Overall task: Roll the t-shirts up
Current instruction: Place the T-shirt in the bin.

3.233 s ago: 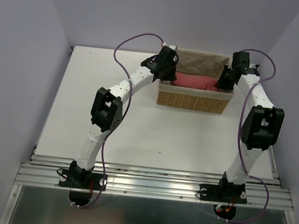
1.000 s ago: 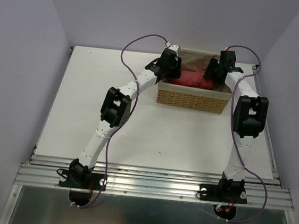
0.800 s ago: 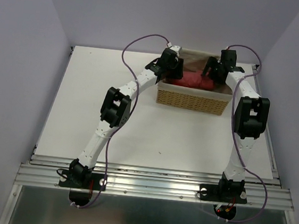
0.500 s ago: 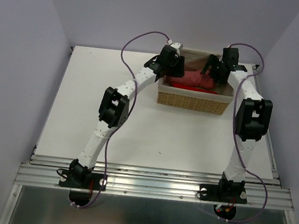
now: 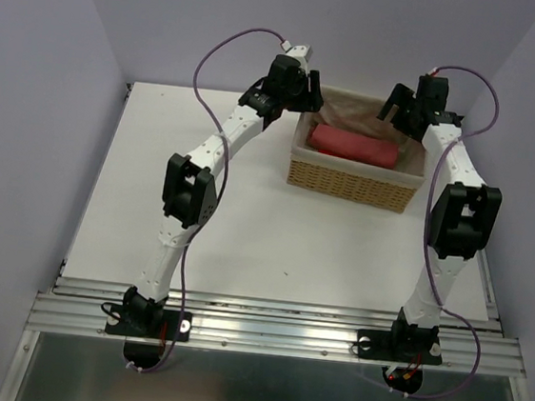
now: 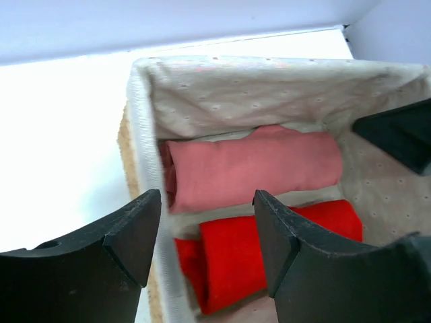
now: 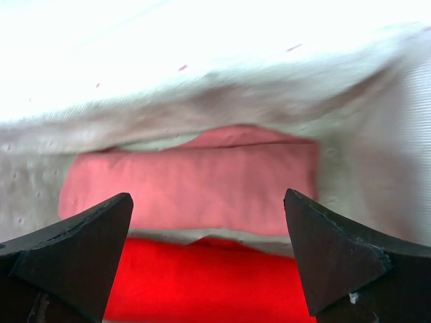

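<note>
Two rolled t-shirts lie side by side in the wicker basket (image 5: pixel 351 183). In the left wrist view the salmon-pink roll (image 6: pixel 252 165) is the farther one and the bright red roll (image 6: pixel 269 252) the nearer; the right wrist view shows the same pink roll (image 7: pixel 195 182) and red roll (image 7: pixel 209 279). From above I make out one reddish roll (image 5: pixel 355 145). My left gripper (image 5: pixel 304 96) (image 6: pixel 207 222) hangs open above the basket's left end. My right gripper (image 5: pixel 403 109) (image 7: pixel 207 222) hangs open above its right end. Neither touches the cloth.
The basket has a tan dotted cloth lining (image 6: pixel 269 94) and stands at the back of the white table (image 5: pixel 199 212), near the rear wall. Purple cables (image 5: pixel 216 51) loop above both arms. The aluminium rail (image 5: pixel 273 330) carries the arm bases at the front.
Both grippers have opened wide and risen out of the basket, drawing apart toward its ends. The roll they were on now lies free inside. The basket sits slightly turned.
</note>
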Controlling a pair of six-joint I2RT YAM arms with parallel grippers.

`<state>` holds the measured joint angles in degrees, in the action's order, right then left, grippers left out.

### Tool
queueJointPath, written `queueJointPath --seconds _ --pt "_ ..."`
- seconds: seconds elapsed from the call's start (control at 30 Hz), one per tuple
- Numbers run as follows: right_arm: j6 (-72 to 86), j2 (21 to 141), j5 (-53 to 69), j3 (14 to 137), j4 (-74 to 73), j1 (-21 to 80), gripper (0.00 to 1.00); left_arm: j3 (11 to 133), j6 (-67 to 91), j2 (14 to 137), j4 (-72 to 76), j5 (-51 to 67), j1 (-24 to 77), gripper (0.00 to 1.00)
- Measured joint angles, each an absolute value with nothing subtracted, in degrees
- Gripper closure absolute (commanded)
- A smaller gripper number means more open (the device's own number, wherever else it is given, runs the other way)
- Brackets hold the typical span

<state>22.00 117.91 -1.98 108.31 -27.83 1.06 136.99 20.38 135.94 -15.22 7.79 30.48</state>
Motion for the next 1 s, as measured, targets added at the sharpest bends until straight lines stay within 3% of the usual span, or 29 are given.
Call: queueJointPath --seconds 0.37,0.5,0.53,0.6,0.7,1.0 --pt "21.9 117.4 -4.0 107.9 -27.4 0.3 0.01 137.0 21.3 135.9 -16.5 8.0 29.6 0.34" --pt "21.7 117.4 -3.9 107.9 -27.4 0.8 0.19 136.8 22.0 135.9 -16.5 8.2 29.6 0.34" --pt "21.7 117.4 -3.8 107.9 -27.4 1.1 0.31 136.8 22.1 135.9 -16.5 8.4 29.5 0.34" --pt "21.5 117.5 -3.8 107.9 -27.4 2.1 0.44 136.5 22.5 135.8 -16.5 8.4 29.5 0.35" --pt "21.3 118.3 -3.8 107.9 -26.8 3.9 0.58 135.7 22.9 135.4 -16.4 8.6 29.3 0.35" --pt "22.2 127.3 -5.3 107.8 -25.4 5.6 0.59 129.1 23.0 129.4 -16.7 8.8 28.7 0.35"
